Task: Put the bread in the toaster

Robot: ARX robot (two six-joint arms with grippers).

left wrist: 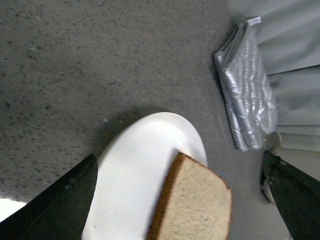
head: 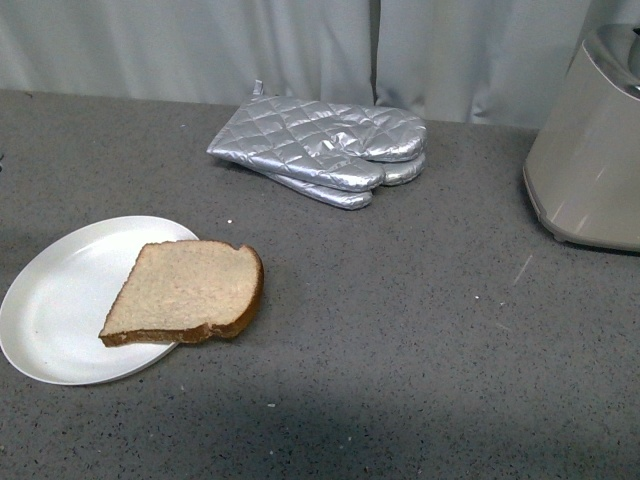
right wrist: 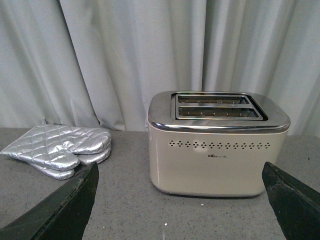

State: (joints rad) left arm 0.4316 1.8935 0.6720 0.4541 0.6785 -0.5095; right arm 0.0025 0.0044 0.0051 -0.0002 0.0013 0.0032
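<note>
A grey speckled counter (head: 400, 330) runs back to a pale curtain (head: 200, 45). The bread (head: 185, 292) lies flat near the counter's front left corner, on a white plate (head: 55, 300), its rounded end overhanging the rim. It looks light, soft and crumbly; a gentle pinch across the firmer crust at that overhang seems best. Oven mitts (head: 320, 150) sit by the back edge; the toaster (head: 590, 150) stands at the right edge. The left pincer (left wrist: 179, 157) hangs low to the left of the plate, spread wide; the right pincer (right wrist: 180, 167), likewise apart, faces the toaster.

I see bread (head: 185, 292) resting on white plate (head: 60, 310), one end overhanging grey worktop (head: 400, 330), silver mitts (head: 325, 150) and toaster (head: 590, 170) well apart
</note>
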